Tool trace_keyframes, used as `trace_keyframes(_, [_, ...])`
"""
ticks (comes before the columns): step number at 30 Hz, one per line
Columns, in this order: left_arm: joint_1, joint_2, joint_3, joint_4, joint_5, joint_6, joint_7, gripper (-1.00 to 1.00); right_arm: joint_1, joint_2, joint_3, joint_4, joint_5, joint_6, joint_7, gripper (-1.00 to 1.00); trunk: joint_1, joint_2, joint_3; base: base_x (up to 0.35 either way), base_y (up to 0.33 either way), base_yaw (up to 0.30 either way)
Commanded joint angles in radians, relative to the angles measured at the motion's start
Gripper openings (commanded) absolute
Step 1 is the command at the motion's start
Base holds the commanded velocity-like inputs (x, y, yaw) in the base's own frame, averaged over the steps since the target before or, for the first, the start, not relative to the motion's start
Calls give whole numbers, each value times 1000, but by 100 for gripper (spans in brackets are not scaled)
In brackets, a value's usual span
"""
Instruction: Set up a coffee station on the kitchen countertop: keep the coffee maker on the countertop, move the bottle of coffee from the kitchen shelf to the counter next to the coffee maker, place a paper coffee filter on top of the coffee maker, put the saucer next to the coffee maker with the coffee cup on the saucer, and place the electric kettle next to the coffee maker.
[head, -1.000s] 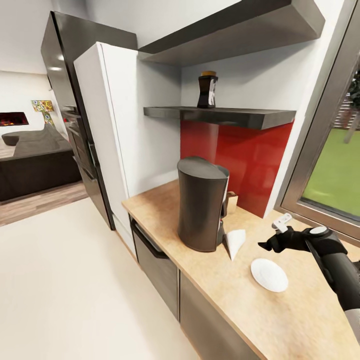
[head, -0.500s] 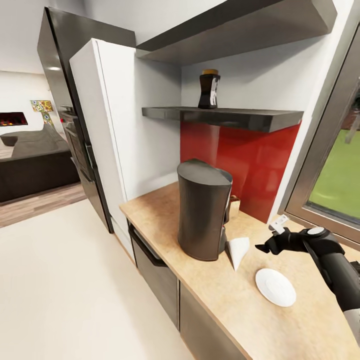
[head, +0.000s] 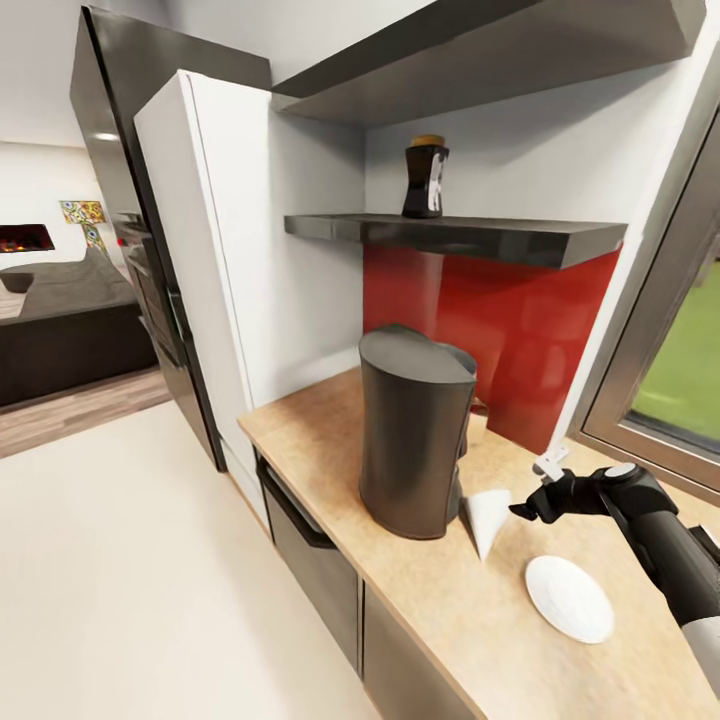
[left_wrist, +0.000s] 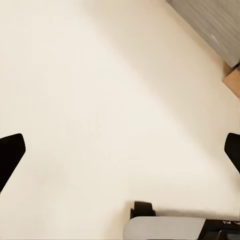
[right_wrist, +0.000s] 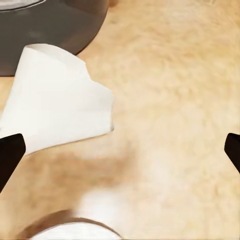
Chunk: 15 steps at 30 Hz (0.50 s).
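**Right gripper above the paper filter at the coffee maker**

Here the head camera has shifted since the earlier frame, so the whole scene sits a little differently; the right gripper (head: 528, 508) now hangs lower and closer to the paper coffee filter (head: 489, 517). The filter, a thin white cone, lies flat on the kitchen countertop (head: 330, 420), just beside the base of the coffee maker (head: 413, 432). The coffee maker is a tall, dark grey tapered drum with a flat top. The saucer (head: 569, 598), a flat round white plate, lies bare on the mottled light wood, near the filter. The bottle of coffee (head: 425, 178), dark with an amber cap, stands upright on the kitchen shelf (head: 500, 238), a thin black slab against the red backsplash (head: 520, 340). In the right wrist view the fingertips (right_wrist: 10, 152) are spread wide over the filter (right_wrist: 60, 112), holding nothing. The left gripper (left_wrist: 120, 152) is likewise spread, over pale floor (left_wrist: 100, 90).
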Motion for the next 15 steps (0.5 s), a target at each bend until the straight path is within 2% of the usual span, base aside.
trace_keyframes(1, [-1, 0, 5, 1, 0, -3, -1, 100, -1, -1, 1, 3, 10, 2, 8, 100, 1, -2, -2, 128, 0, 0])
trace_keyframes(9, [-1, 0, 6, 1, 0, -3, -1, 100, -1, -1, 2, 15, 10, 2, 9, 100, 1, -2, -2, 37, 16, 0])
trace_keyframes(13, [0, 0, 6, 1, 0, -3, -1, 100, -1, -1, 53, 16, 11, 2, 9, 100, 1, -2, -2, 97, 112, 0])
trace_keyframes(15, [0, 0, 6, 2, 0, -3, -1, 100, -1, -1, 65, 16, 11, 2, 8, 100, 1, -2, -2, 30, 32, 0])
